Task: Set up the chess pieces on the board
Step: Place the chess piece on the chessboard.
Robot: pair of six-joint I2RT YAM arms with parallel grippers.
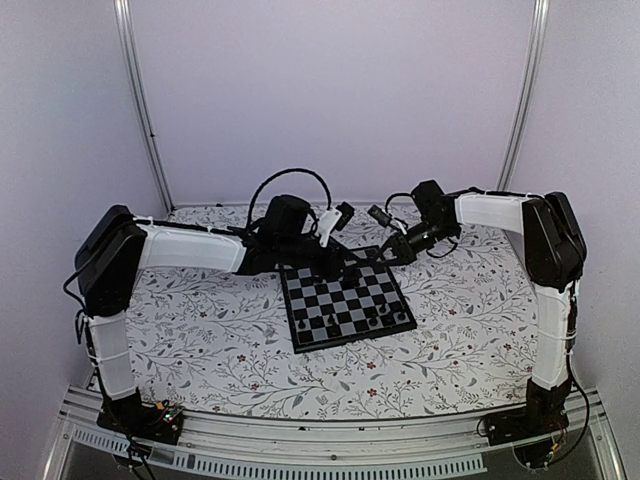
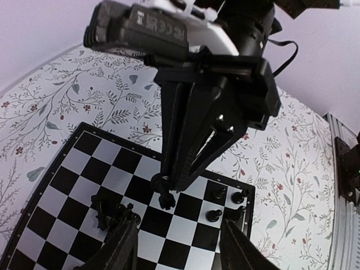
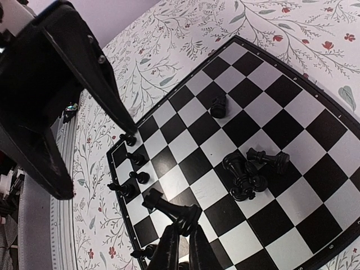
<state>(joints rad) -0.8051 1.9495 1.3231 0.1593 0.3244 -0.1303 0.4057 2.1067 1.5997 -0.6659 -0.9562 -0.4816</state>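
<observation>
Board [image 1: 315, 290]: one flat square, black and pale grey checks, thin black rim, lying mid-surface [image 1: 220, 330] on floral print.
Left end effector [image 2: 180, 222]: over the board, fingers spread, gripping nothing.
Right end effector [image 3: 185, 216]: clenched on one tilted chess piece [image 3: 166, 205].
Chess pieces [image 3: 242, 174]: roughly ten small glossy black figures on the board, several toppled; the cluster is hard to count.
</observation>
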